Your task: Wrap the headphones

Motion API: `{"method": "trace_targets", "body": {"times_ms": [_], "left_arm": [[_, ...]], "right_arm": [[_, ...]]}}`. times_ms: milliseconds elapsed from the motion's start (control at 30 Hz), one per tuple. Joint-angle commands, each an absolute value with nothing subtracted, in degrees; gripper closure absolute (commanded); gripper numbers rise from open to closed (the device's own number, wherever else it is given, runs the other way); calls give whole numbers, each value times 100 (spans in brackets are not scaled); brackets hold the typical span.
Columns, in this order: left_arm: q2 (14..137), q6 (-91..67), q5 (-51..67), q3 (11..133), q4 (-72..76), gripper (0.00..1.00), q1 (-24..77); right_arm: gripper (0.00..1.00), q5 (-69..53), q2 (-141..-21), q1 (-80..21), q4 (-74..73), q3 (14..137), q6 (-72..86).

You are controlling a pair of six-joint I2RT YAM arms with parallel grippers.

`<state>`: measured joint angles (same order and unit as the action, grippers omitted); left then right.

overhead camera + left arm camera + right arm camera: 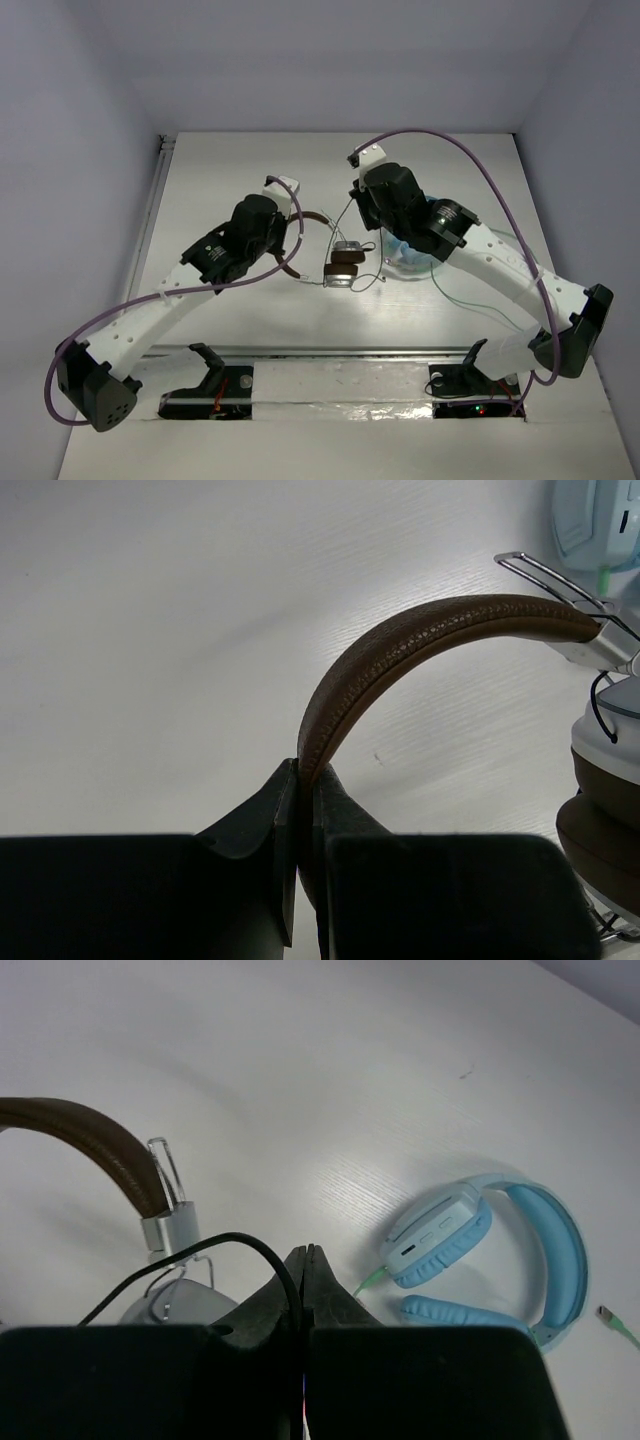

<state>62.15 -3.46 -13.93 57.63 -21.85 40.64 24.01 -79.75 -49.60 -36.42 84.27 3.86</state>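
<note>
The headphones (343,268) are held up above mid-table: brown headband (420,630), brown pads, silver cups (605,750). My left gripper (305,775) is shut on the headband, pinching its leather edge between both fingers. In the top view this gripper (290,238) sits left of the ear cups. My right gripper (305,1255) is shut on the thin black cable (200,1245), which arcs out leftward from between its fingers towards the silver cup (180,1305). Seen from above, the right gripper (358,210) hovers just behind the cups, with the cable (345,215) running down to them.
Light blue headphones (500,1250) with a green cable (470,300) lie right of the brown pair, partly under my right arm. Their loose green plug (615,1320) rests further right. White walls enclose the table on three sides.
</note>
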Motion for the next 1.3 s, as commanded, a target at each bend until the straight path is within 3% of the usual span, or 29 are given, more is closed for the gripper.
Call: {"method": "trace_targets", "body": {"times_ms": [0, 400, 600, 767, 867, 1033, 1267], "left_arm": [[5854, -369, -749, 5897, -1863, 100, 3736], [5739, -475, 1484, 6152, -1696, 100, 2777], [5669, -817, 2258, 6319, -1416, 100, 2286], [5704, -1080, 3006, 6477, -1108, 100, 2118], [5687, -1344, 2971, 6591, -889, 100, 1986], [5616, -1739, 3067, 6846, -545, 100, 1986], [5643, -2030, 2936, 7444, -580, 100, 1986]], "right_arm": [[100, 2672, -7901, -4887, -3471, 8350, 281], [100, 1987, -7726, -4307, -2348, 7516, 861], [99, 696, -7629, -3878, -1469, 7199, 1072], [95, -1210, -7445, -3481, 84, 6358, 1432], [89, -1959, -7365, -3480, 1447, 5716, 1923], [74, -2241, -7663, -3480, 2204, 5511, 2030], [67, -2592, -8604, -3428, 3181, 5326, 2364]]}}
